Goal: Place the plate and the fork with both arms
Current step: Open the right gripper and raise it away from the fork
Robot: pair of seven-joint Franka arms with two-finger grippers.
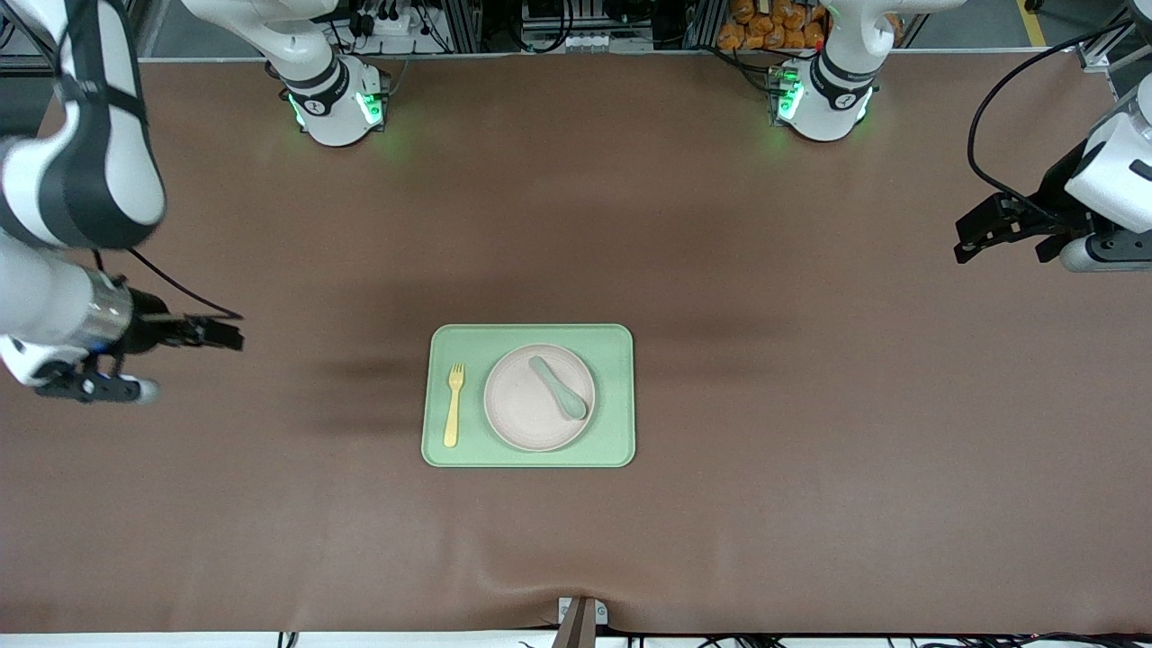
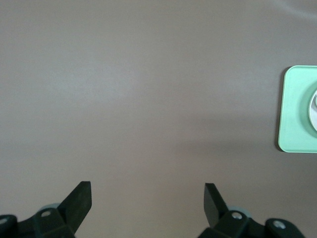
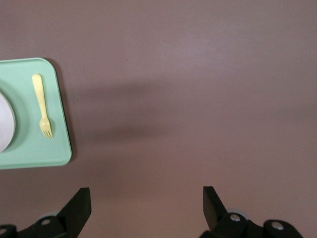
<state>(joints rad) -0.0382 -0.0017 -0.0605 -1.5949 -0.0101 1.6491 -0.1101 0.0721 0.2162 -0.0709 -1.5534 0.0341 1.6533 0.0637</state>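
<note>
Brown table [image 1: 810, 450] spans whole front view. Right arm [image 1: 72, 171] bent low over its own end of table; right gripper [image 3: 146, 206] above bare tabletop, jaws wide apart, nothing held. Left arm [image 1: 1111, 175] drawn up at its end; left gripper [image 2: 147, 201] over bare table, jaws spread wide, empty. Light green tray [image 1: 612, 441] mid-table. Plate [image 1: 522, 405] on tray, grey-green spoon [image 1: 560, 388] lying in it. Fork [image 1: 454, 405] on tray beside plate, toward right arm's end, tines pointing toward bases.

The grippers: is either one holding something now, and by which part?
Nothing is held. The left gripper and right gripper are open over bare table; fork and plate lie on the tray.
</note>
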